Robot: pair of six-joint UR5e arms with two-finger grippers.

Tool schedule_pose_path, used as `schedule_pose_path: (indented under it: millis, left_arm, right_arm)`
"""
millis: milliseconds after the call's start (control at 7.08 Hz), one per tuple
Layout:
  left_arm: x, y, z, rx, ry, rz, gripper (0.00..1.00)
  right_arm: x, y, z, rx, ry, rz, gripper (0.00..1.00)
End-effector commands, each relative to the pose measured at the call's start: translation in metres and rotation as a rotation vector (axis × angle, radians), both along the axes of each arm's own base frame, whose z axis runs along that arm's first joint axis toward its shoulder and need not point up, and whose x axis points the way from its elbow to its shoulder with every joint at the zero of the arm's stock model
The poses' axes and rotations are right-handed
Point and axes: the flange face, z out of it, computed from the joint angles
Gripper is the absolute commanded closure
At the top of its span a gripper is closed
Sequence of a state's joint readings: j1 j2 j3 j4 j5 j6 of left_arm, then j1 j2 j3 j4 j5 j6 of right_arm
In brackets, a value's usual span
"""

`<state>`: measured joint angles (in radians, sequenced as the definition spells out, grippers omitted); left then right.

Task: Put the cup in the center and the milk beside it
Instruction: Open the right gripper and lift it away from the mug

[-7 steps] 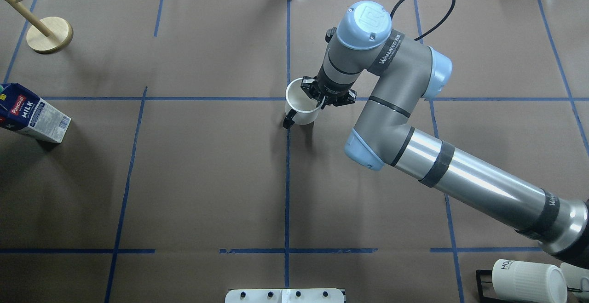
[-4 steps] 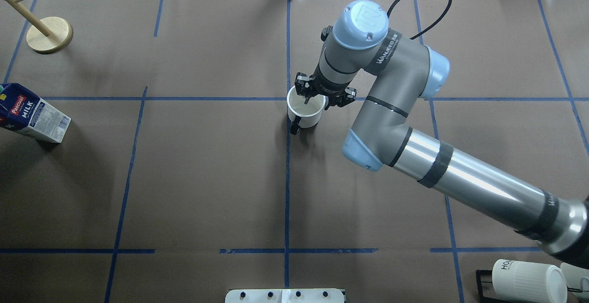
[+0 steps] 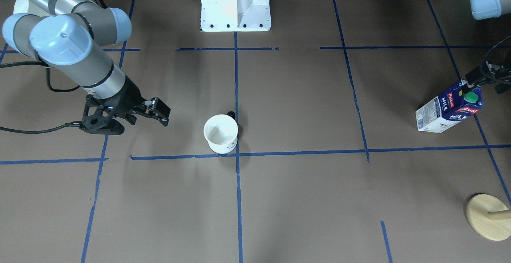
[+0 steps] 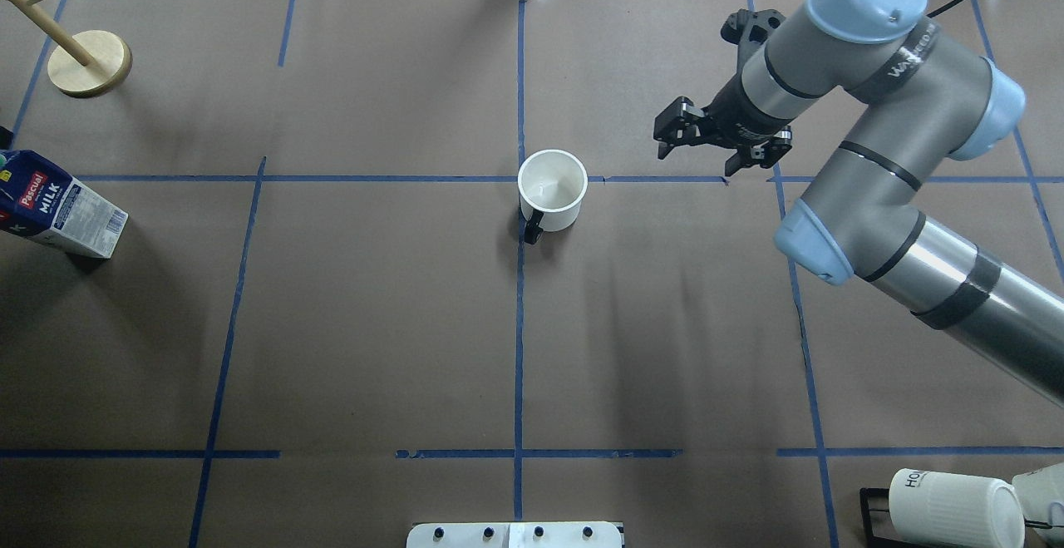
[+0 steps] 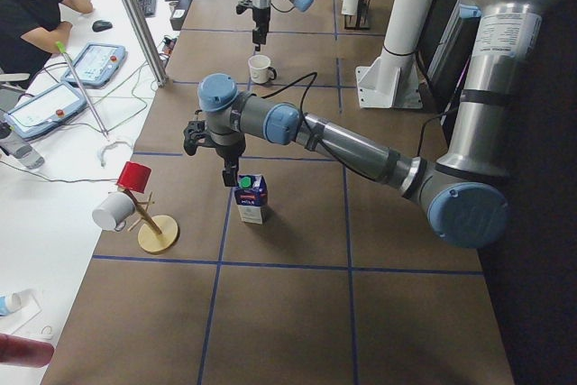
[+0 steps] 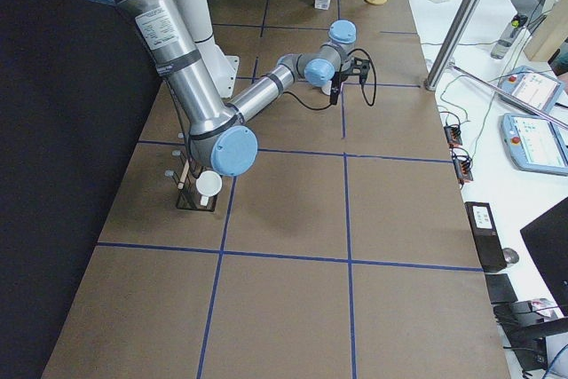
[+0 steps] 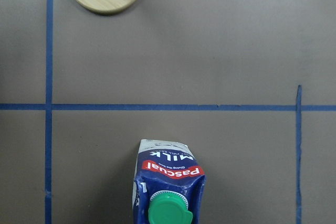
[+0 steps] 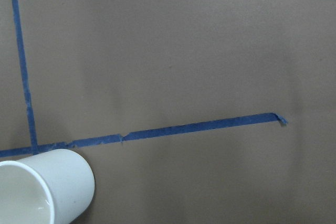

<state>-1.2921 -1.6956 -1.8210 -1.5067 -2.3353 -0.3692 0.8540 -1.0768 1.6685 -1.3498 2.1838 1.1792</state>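
The cup (image 4: 552, 199) stands upright mid-counter (image 4: 374, 323) where the tape (image 4: 374, 178) lines cross, handle toward the robot. The right fingers (image 3: 158, 111) hang apart and empty, well clear to its right. Far at the left end the milk (image 4: 58, 209) stands upright, the left fingers (image 5: 229, 172) above it, spread apart

Mid-table, the cup (image 4: 552, 190) stands alone where the blue tape lines (image 4: 374, 178) cross, with open brown paper (image 4: 374, 307) all round it. My right gripper (image 4: 716, 142) hangs well off to its right, jaws spread. Bare paper runs from the cup to the milk (image 4: 58, 211) at the left edge, where my left gripper (image 5: 227, 171) hovers close over it. A wooden stand (image 4: 89, 63) sits beyond, well apart; a mug rack (image 4: 871, 500) fills the near right corner.
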Motion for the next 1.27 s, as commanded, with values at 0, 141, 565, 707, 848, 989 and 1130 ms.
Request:
schedule_pose_path:
  millis: [0,141,565,707,848,989,1130]
  left_arm:
    - [0.031,0.004,0.02,0.039,-0.022,0.051,0.0]
    - [0.036,0.001,0.031,0.048,-0.02,0.059,0.0]
    - [0.035,-0.002,0.041,0.065,-0.056,0.053,0.0]
    - [0.037,-0.002,0.045,0.058,-0.059,0.057,0.01]
    - [0.04,-0.001,0.046,0.055,-0.06,0.062,0.1]
    - [0.04,-0.001,0.043,0.059,-0.057,0.06,0.42]
    - [0.04,-0.001,0.043,0.055,-0.058,0.058,0.6]
  right_arm:
    - [0.005,0.001,0.006,0.007,0.003,-0.009,0.0]
    - [0.005,0.0,0.007,0.008,0.005,-0.009,0.0]
    - [0.004,0.0,0.009,0.008,0.008,-0.013,0.0]
    - [0.004,0.0,0.008,0.01,0.007,-0.013,0.0]
    - [0.004,-0.001,0.013,0.008,0.013,-0.013,0.0]
    - [0.005,-0.001,0.011,0.02,0.011,-0.02,0.0]
    - [0.006,-0.001,0.009,0.022,0.008,-0.019,0.0]
